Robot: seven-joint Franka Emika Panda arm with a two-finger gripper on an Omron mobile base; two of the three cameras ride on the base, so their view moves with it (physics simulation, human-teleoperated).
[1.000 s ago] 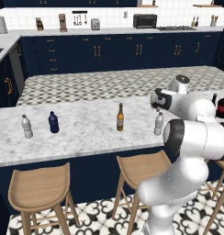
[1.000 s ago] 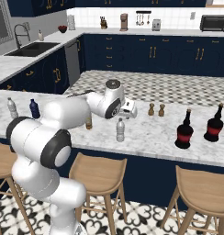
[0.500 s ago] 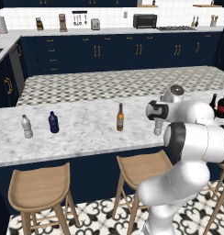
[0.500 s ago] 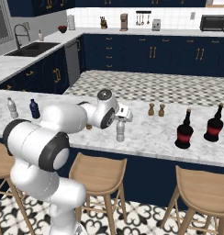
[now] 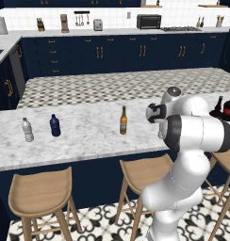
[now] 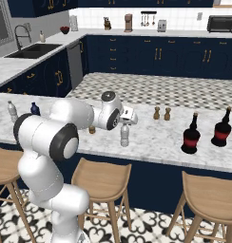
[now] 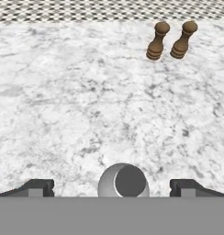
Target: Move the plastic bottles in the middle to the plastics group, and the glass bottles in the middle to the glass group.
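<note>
Your gripper (image 7: 117,186) hangs spread wide over the clear bottle (image 6: 124,135), its dark fingertips (image 7: 38,186) well apart on either side of the round pale cap; nothing is pinched. In the hand view the cap is a grey disc within a lighter ring, sitting on veined grey-white marble counter (image 7: 86,101).

The slim amber bottle (image 5: 123,120) stands upright mid-counter. At the left end you have another clear bottle (image 5: 27,130) beside a dark blue one (image 5: 54,125), near but apart. To the right stand two squat black bottles (image 6: 190,135) with red bands and thin necks. Two turned brown shakers (image 7: 171,41) stand side by side farther back.
</note>
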